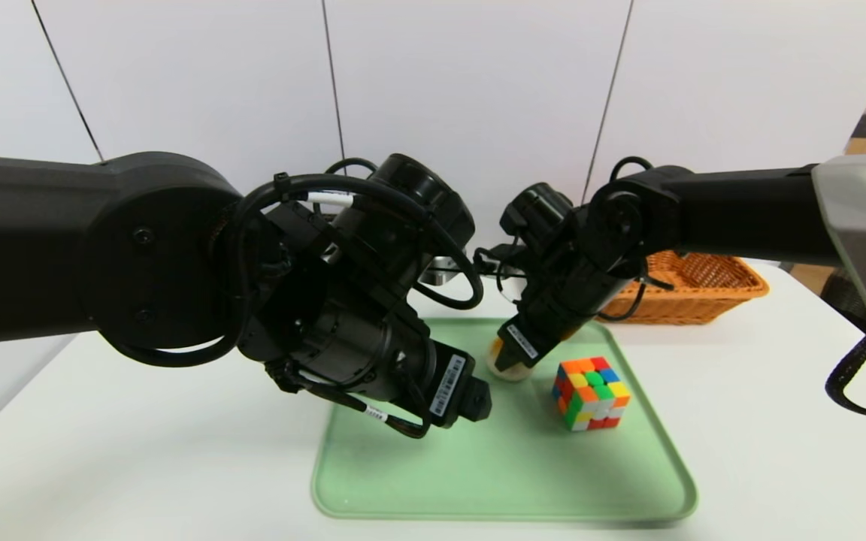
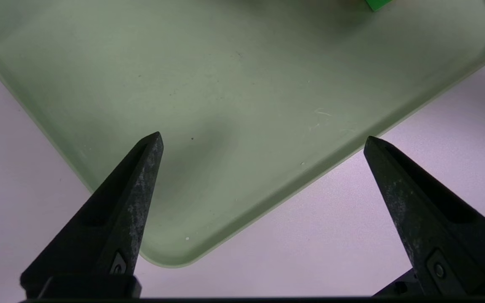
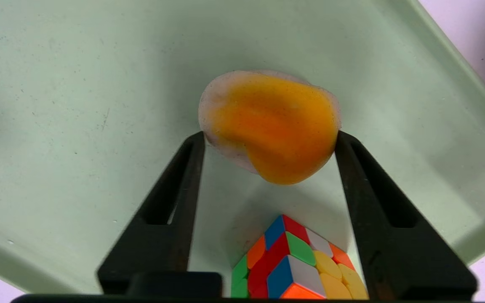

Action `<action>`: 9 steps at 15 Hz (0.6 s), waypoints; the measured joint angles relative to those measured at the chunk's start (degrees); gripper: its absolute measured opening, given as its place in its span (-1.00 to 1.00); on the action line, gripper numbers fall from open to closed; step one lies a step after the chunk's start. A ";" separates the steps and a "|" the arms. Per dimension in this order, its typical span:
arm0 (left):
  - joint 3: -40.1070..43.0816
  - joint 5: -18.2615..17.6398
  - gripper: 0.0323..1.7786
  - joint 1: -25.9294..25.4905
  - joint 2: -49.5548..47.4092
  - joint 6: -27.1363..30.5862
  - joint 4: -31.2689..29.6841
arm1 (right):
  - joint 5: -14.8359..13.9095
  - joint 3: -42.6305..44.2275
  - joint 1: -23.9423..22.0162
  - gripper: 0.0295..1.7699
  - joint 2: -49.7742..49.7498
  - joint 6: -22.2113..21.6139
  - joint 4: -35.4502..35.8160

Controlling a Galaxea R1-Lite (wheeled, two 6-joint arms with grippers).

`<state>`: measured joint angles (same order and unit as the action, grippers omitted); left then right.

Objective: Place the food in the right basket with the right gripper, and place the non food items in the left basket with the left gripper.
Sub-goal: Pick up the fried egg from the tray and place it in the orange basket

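Nearest to us, the left gripper [image 2: 263, 141] hangs over the near left part of the green tray [image 1: 628, 481] with its fingers [image 2: 141, 176] spread wide – nothing is between them. A little farther, on the right part of the tray, we see the colourful cube [image 1: 591, 392] standing alone. Just beyond and left of it, the right gripper [image 3: 270, 139] is closed on the orange food piece [image 3: 272, 126], which touches both fingers [image 3: 183, 176]. Farthest on the white table [image 1: 779, 421], at the right, stands the orange wicker basket [image 1: 704, 289] – well apart from the cube.
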<state>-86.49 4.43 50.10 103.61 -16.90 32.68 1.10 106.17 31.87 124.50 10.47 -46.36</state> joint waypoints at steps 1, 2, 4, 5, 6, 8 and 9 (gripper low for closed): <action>0.00 0.01 0.90 0.00 0.00 0.04 0.00 | 0.02 0.00 0.10 0.04 0.11 -0.11 0.02; -0.02 0.01 0.90 0.00 -0.02 0.04 -0.02 | 0.06 0.01 0.11 -0.08 0.13 -0.15 0.02; -0.20 0.01 0.90 0.00 -0.05 0.01 -0.11 | 0.09 0.09 0.18 -0.69 0.02 -0.11 -0.05; -0.24 0.01 0.90 0.00 -0.05 0.06 -0.11 | 0.11 0.11 0.21 -0.95 -0.06 -0.11 -0.07; -0.33 0.01 0.90 0.00 -0.06 0.06 -0.11 | 0.11 0.11 0.21 -0.96 -0.16 -0.17 -0.05; -0.41 0.00 0.90 0.00 -0.16 0.06 -0.11 | 0.09 0.15 0.13 -0.97 -0.55 -0.20 -0.07; -0.41 0.00 0.90 0.00 -0.17 0.06 -0.11 | 0.30 0.17 0.13 -0.97 -0.96 -0.28 -0.05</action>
<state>-86.91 4.43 50.10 103.44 -16.84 32.57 1.40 106.34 32.00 123.54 10.19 -46.41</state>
